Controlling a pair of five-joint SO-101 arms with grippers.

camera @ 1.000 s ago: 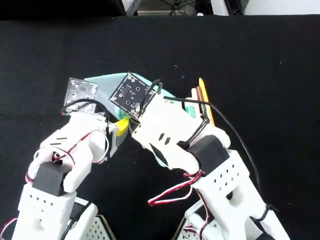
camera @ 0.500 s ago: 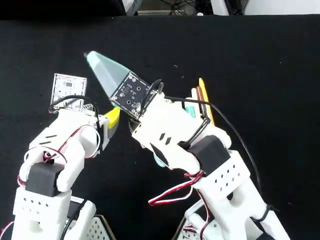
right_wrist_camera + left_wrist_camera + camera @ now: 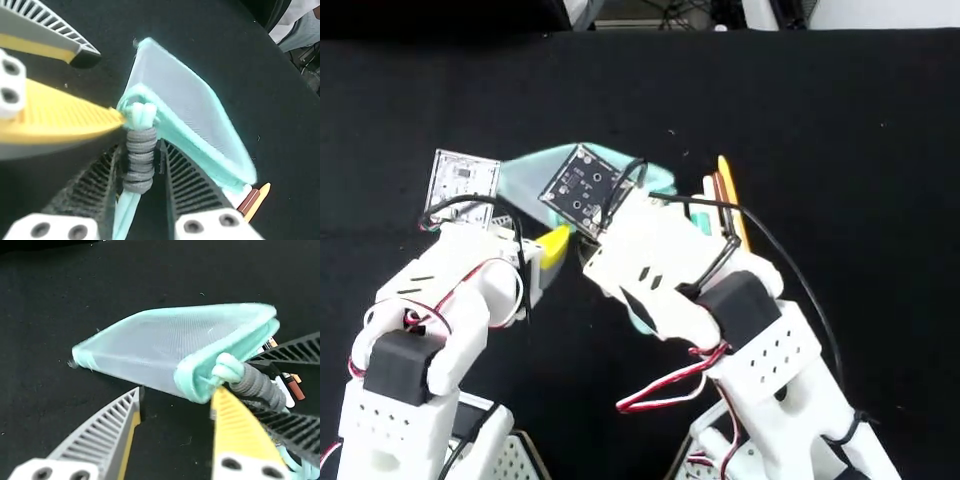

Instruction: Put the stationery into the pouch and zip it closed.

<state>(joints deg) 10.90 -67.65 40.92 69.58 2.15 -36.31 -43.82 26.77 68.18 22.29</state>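
the teal mesh pouch hangs above the black table, with the pens just beside it. the right gripper is clamped on the pouch's grey pull cord. the left gripper is spread apart at the pouch's corner, its yellow finger touching the cord's knot.
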